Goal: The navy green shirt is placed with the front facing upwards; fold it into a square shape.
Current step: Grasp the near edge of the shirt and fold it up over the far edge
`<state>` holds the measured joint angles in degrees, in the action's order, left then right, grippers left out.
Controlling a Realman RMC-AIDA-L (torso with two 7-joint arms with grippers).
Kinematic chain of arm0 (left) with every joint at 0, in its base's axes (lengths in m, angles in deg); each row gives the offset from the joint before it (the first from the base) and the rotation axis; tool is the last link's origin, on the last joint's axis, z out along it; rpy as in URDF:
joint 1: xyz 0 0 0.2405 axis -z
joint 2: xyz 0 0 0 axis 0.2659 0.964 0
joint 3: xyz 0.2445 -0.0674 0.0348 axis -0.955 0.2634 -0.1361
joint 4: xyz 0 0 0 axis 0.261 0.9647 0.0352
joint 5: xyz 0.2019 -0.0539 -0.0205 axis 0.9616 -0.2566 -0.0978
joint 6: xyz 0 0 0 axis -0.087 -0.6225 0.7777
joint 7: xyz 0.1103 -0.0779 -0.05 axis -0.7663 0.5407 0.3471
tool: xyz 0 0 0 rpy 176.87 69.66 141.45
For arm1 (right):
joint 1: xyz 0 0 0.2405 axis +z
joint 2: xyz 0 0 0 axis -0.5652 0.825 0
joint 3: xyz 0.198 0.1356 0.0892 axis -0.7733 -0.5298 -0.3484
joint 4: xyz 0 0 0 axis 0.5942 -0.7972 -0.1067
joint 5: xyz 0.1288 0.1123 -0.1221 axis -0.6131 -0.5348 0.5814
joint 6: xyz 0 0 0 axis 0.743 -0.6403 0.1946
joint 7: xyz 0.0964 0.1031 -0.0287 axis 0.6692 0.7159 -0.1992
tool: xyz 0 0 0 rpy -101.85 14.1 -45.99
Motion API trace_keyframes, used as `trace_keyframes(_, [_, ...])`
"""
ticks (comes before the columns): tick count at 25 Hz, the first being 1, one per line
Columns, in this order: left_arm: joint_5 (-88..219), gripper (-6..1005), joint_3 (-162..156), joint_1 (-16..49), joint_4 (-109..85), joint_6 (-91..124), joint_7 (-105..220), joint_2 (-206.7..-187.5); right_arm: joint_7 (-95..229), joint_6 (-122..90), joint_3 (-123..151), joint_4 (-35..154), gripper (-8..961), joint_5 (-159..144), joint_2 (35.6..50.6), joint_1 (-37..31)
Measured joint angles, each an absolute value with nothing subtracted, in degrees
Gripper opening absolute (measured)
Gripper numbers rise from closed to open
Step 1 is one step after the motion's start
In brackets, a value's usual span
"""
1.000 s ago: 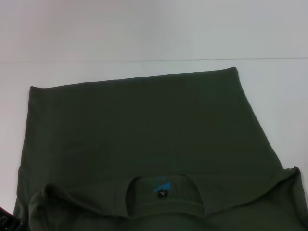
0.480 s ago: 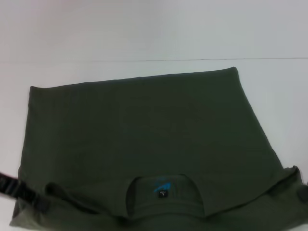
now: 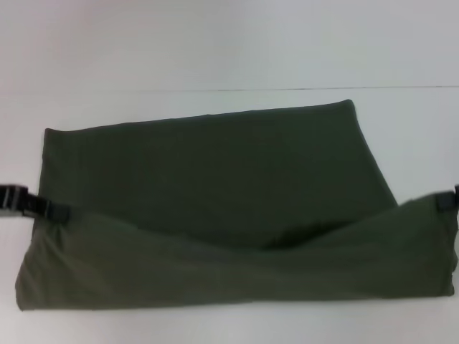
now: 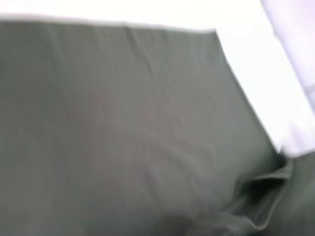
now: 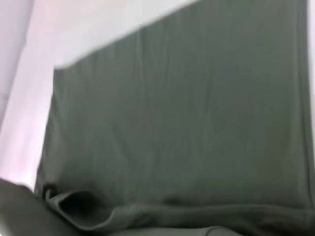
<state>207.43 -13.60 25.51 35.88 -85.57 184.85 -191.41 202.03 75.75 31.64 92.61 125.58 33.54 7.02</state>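
The shirt [image 3: 215, 193] lies spread on the white table [image 3: 229, 43], its near part lifted and doubled over toward the far hem, plain green side up. The left gripper [image 3: 54, 211] pinches the raised fold's left corner, the right gripper [image 3: 446, 201] its right corner, both closed on cloth.

You see even, bright overhead light on the white tabletop [image 3: 215, 57], washing it nearly to glare in both wrist views. The dark olive-green cotton shirt [image 3: 215, 172] reads soft and blurred, with a deep shadow under its lifted fold.
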Motion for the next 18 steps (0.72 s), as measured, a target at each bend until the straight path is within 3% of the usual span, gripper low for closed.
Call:
trace_keyframes(11, [196.6, 60, -10.3, 23.2, 32.5, -72.0, 186.0, -192.33, 202.2, 62.4, 30.2, 89.2, 17, 115.1, 34.21, 6.3])
trace_keyframes(18, [191.6, 61, -10.6, 21.7, 31.0, -63.2, 185.4, -194.25, 200.3, 52.4, 30.6, 88.2, 16, 109.4, 36.77, 6.2])
